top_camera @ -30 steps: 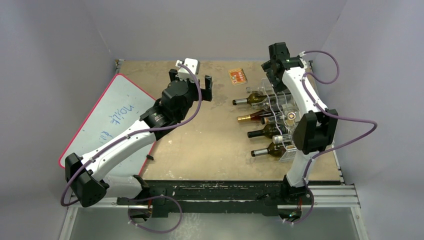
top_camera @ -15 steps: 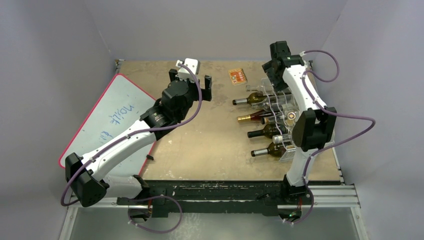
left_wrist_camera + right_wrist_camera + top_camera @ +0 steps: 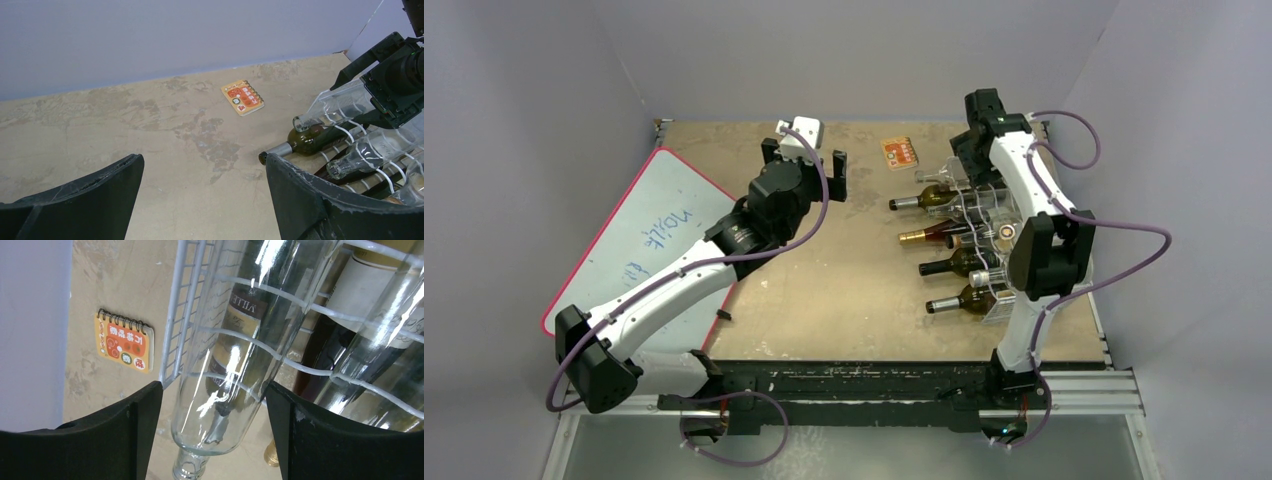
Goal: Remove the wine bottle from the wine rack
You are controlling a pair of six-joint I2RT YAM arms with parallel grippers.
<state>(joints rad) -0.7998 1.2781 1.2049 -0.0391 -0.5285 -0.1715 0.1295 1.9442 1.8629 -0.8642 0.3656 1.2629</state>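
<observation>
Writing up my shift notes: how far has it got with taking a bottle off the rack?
Done: nothing is off yet; every bottle lies in the wine rack. In hand: the right gripper straddles the clear bottle on the top tier, jaws open. To do: grip it and lift it out. The left gripper hovers open, empty.

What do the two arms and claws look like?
Left arm and right arm: white links, bulky black joint housings, loose purple cables looping alongside. Left claw and right claw: two broad black fingers each.
</observation>
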